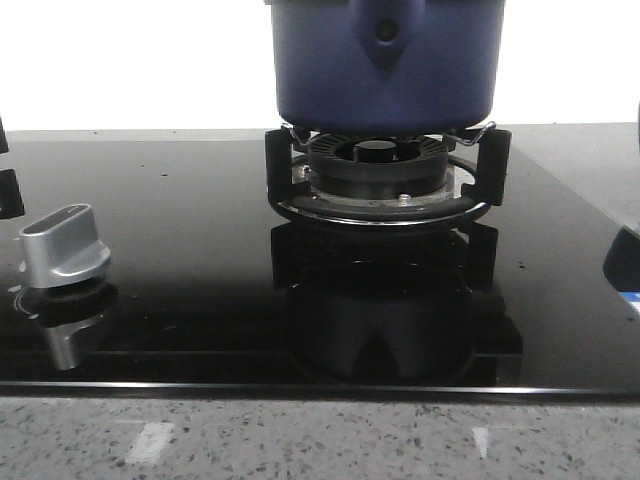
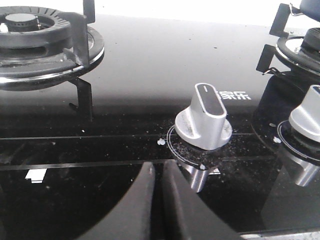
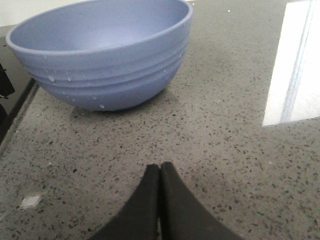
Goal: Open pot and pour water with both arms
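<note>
front view: low, close, facing the pot [image 1: 385, 60].
left wrist view: near the knob [image 2: 204, 119].
right wrist view: near the bowl [image 3: 102, 52].
shared: front and left wrist views both see the stove.

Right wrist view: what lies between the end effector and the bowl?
Only bare speckled countertop lies between the right end effector and the blue bowl, in the right wrist view.

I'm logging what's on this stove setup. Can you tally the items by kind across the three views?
Pots: 1, the blue pot on its burner
Burners: 2, that one plus a bare burner
Knobs: 2, one knob and a second knob
Bowls: 1, the bowl on the counter
Total: 6
</note>
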Controlling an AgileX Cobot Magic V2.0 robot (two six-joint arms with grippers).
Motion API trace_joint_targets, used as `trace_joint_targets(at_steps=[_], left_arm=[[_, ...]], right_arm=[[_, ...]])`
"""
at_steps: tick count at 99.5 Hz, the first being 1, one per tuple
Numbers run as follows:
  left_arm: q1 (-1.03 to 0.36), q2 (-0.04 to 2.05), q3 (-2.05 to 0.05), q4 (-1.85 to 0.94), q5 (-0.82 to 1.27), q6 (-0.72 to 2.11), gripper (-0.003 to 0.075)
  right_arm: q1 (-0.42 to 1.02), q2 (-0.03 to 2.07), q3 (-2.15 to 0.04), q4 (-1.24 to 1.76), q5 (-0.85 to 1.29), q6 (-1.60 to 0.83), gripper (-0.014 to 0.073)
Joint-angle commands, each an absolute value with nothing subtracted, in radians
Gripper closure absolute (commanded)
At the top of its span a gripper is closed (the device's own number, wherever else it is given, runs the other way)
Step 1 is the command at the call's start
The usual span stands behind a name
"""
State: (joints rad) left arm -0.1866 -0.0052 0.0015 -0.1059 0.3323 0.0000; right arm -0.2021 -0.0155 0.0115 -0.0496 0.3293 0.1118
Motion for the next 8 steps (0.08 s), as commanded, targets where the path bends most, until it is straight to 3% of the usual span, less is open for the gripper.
trace_joint_targets(at_steps=[1, 8], left_arm=[[-0.186, -0.029, 0.032, -0.119, 0.293, -0.007, 0.0740], [-0.186, -0.029, 0.032, -0.119, 0.293, -0.007, 0.0740]], right_arm=[[-0.204, -0.029, 0.038, -0.060, 0.303, 0.110, 0.0663], [-0.204, -0.029, 0.038, -0.060, 0.303, 0.110, 0.0663]])
